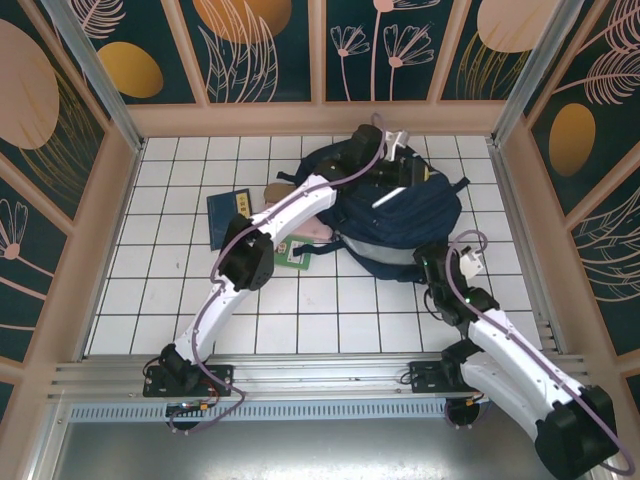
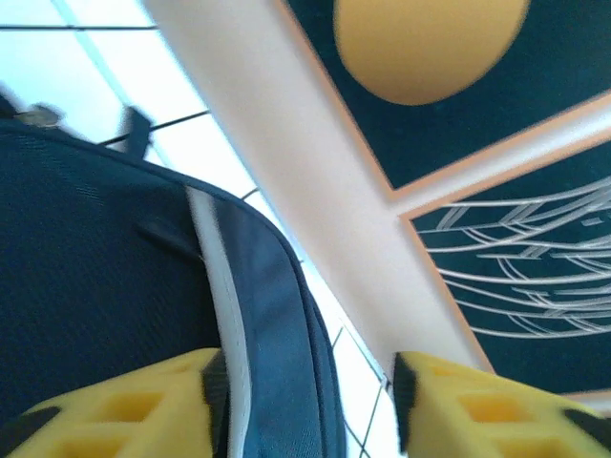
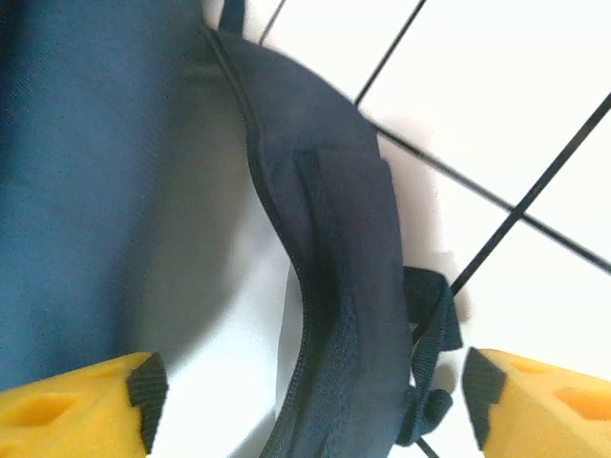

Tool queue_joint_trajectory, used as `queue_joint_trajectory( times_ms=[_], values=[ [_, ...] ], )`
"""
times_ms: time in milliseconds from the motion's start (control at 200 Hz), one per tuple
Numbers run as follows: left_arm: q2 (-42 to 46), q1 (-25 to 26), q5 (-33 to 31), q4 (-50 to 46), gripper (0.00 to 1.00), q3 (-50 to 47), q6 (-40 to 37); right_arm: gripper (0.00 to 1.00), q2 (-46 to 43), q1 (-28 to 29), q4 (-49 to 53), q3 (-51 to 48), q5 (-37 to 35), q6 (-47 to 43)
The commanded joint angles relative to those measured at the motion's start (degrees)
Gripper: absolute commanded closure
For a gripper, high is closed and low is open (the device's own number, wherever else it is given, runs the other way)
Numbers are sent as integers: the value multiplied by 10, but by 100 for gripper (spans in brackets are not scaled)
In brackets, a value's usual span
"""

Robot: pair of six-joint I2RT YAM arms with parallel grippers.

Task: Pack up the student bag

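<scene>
The student bag, a big navy backpack, lies on the white tiles at centre right. My left gripper reaches over the bag's far top edge. In the left wrist view that gripper is open, and the bag's blue edge with its white piping runs between the yellow fingers. At the bag's near right corner sits my right gripper. Seen from the right wrist, it is wide open, straddling the dark rim of the bag's open compartment, with a zipper seam and a webbing loop.
A blue book lies left of the bag, with a green item and a pale pink one under the left arm. A tan round object lies behind them. Wooden walls enclose the tiled floor.
</scene>
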State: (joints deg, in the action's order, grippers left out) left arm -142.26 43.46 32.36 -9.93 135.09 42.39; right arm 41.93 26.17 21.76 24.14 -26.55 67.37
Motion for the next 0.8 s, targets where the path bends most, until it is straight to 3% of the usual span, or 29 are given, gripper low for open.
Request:
queue_joint_trajectory(
  times_ms=[0,240,380,515,636,796],
  values=[
    [130,-26,-45,1,42,-97,-35,16,-40,5,134,58,-78,-15],
    [382,-101,-159,71,34,-436,-6,26,-60,24,202,146,-105,-52],
    [499,-165,-229,71,29,-593,27,30,-2,43,18,155,96,-233],
    [553,-221,-235,84,25,-743,68,28,170,84,-85,200,278,-284],
    [568,-268,-197,149,25,-859,117,28,336,146,-130,265,356,-292],
    [536,-272,-192,178,26,-891,126,27,496,170,-191,320,439,-247]
  ],
)
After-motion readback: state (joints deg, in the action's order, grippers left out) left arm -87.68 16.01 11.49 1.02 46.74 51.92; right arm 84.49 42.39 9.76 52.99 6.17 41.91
